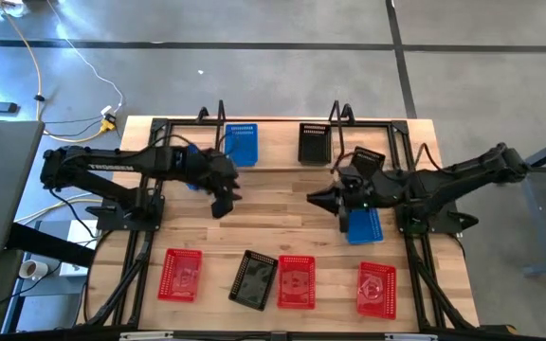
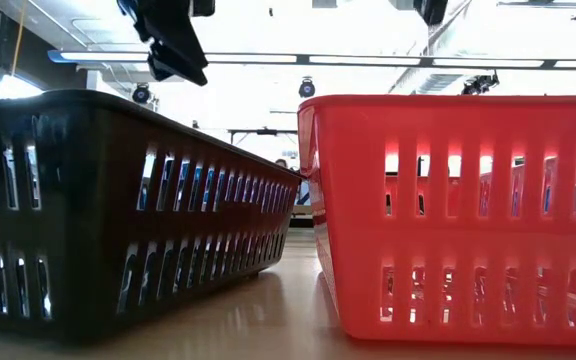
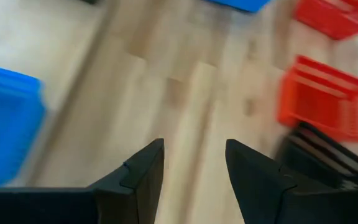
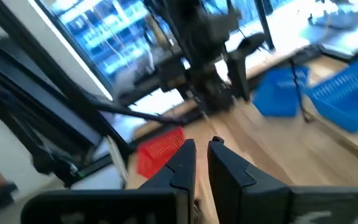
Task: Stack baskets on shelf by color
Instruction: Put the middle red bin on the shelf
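1. Blue baskets are already sitting on the shelf (image 1: 273, 156) at 12 o'clock: a blue basket on the shelf (image 1: 242, 143) towards 11, with a black basket on the shelf (image 1: 313, 142) just beside it towards 1.
2. The sorting is looking partly done. A loose blue basket (image 1: 365, 225) is lying at 3 o'clock, and a front row is waiting at 6: three red baskets (image 1: 181, 274) (image 1: 297, 281) (image 1: 377, 289) and a tilted black basket (image 1: 253, 279).
3. The left hand (image 1: 224, 198) is hanging over bare wood at about 10 o'clock, fingers partly open and holding nothing.
4. The right hand (image 1: 317, 197) is pointing towards the centre, fingers nearly together, empty, just beside the loose blue basket.
5. Next, I judge, one hand is needing to drop onto a loose basket's rim and carry it to its own colour.
6. The surface (image 1: 282, 237) is pale slatted wood in a black frame; grey floor, a yellow cable (image 1: 55, 66) and ceiling strip lights (image 2: 318, 60) are showing beyond.
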{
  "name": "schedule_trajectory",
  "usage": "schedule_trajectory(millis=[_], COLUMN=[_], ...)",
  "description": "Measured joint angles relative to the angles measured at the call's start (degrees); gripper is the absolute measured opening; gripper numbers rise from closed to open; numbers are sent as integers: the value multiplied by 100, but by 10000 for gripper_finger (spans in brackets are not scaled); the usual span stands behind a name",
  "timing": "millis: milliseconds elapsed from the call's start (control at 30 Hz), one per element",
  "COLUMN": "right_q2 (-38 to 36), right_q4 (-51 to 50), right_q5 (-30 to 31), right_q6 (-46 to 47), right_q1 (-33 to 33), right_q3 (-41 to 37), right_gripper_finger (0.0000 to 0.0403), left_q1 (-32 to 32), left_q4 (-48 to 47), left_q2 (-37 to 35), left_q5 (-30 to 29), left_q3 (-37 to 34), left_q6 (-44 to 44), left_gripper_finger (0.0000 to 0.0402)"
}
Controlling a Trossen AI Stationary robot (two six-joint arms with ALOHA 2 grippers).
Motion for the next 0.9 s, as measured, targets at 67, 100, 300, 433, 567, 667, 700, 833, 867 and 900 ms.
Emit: schedule_trajectory(millis=[67, 100, 300, 433, 567, 667, 700, 833, 867, 900], right_q2=[52, 90, 385, 751, 1279, 1747, 1904, 2512, 2660, 2801], right_q4=[412, 627, 1277, 942, -511, -1820, -2166, -3198, -3383, -3545], right_q5=[208, 285, 779, 835, 753, 744, 723, 309, 193, 99], right_q6=[-121, -189, -227, -263, -253, -21, 133, 593, 642, 648], right_q1=[261, 381, 962, 1192, 1326, 1404, 1431, 1561, 1602, 1644], right_q3=[0, 0, 30, 577, 1564, 2202, 2387, 2960, 3078, 3197], right_gripper_finger=[30, 30, 30, 30, 30, 30, 30, 30, 30, 30], left_q1=[-253, -390, -1176, -1658, -2034, -2209, -2255, -2369, -2377, -2388], left_q4=[-98, -139, -316, -446, -448, -483, -531, -620, -620, -620], left_q2=[0, 0, 2, 2, 4, 4, 4, 4, 4, 4], left_q5=[112, 150, 185, 181, 154, 83, 19, -181, -186, -187], left_q3=[0, 0, 0, 0, 0, 0, 0, 0, 0, 0], left_q6=[-137, -198, -636, -932, -1075, -1081, -1079, -1081, -1081, -1081], left_gripper_finger=[161, 161, 161, 161, 161, 161, 161, 161, 161, 161])
